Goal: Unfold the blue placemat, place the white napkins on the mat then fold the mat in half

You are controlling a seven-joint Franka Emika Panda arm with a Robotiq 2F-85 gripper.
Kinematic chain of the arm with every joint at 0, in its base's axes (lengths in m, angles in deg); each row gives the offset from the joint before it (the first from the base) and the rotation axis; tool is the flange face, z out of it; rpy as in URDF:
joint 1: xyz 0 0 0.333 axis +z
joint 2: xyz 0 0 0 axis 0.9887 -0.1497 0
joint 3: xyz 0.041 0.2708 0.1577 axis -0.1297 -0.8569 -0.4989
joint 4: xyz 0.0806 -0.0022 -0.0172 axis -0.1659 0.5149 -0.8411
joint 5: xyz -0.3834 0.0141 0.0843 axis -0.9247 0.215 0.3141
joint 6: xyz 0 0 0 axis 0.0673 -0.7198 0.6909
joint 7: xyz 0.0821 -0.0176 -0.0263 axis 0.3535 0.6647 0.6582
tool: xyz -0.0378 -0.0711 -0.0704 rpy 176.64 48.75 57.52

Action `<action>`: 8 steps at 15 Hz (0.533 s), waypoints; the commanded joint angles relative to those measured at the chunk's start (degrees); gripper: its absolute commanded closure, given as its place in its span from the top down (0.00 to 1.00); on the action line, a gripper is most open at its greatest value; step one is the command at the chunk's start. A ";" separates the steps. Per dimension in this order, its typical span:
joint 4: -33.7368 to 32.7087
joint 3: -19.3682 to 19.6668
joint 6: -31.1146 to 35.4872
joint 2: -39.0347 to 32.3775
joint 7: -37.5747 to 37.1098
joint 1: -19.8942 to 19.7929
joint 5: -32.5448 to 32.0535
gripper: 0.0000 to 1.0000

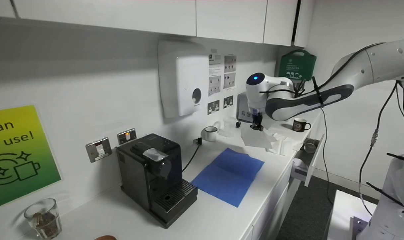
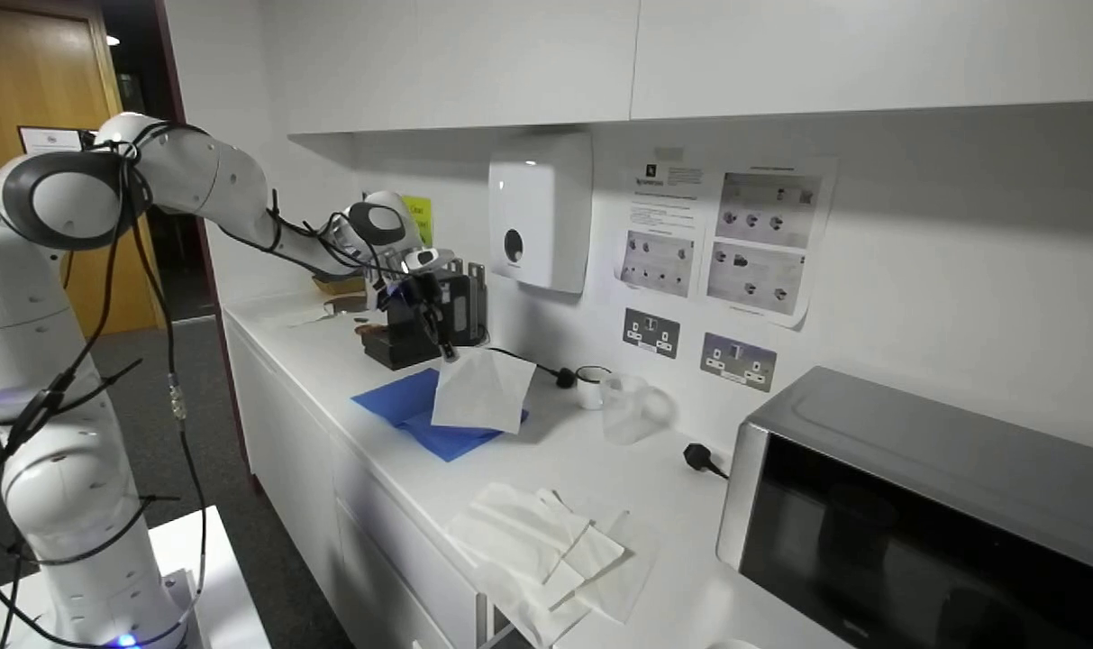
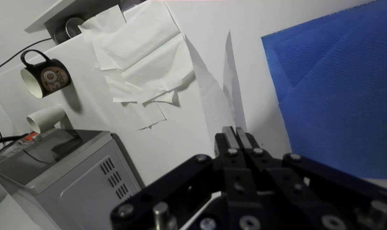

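Note:
The blue placemat (image 1: 230, 176) lies spread on the counter beside the coffee machine, with creases across it. My gripper (image 2: 450, 354) is shut on the upper edge of a white napkin (image 2: 487, 397), which hangs down in the air. In an exterior view this napkin covers part of the mat behind it; the wrist view shows it nearly edge-on in front of the fingertips (image 3: 229, 135). The wrist view puts the mat (image 3: 340, 95) to the right of the gripper (image 3: 234, 129). More white napkins (image 3: 148, 64) lie in a loose, overlapping heap to the left, by the counter's edge.
A black coffee machine (image 1: 158, 180) stands at one end of the mat. Along the wall are a white cup (image 1: 210, 134), a clear jug (image 2: 623, 410) and a black plug (image 2: 699, 457). A microwave (image 2: 870, 505) and a dark mug (image 3: 46, 76) stand beyond the napkin heap. A drawer (image 1: 315, 160) is pulled out.

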 commanded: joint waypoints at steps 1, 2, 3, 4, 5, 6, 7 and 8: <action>-2.98 -1.00 -2.31 -2.81 0.21 1.87 -4.83 0.00; -3.23 -1.07 -2.01 -3.42 1.19 2.25 -5.55 0.00; -3.33 -1.06 -1.64 -3.78 2.36 2.62 -5.91 0.00; -3.49 -0.99 -1.21 -4.31 3.55 2.92 -6.25 0.00; -3.57 -0.94 -1.05 -4.68 4.61 3.16 -6.73 0.00; -3.63 -0.84 -0.73 -5.01 6.29 3.40 -7.05 0.00; -3.60 -0.76 -0.36 -5.26 7.62 3.55 -7.76 0.00; -3.63 -0.68 0.03 -5.47 9.26 3.64 -8.14 0.00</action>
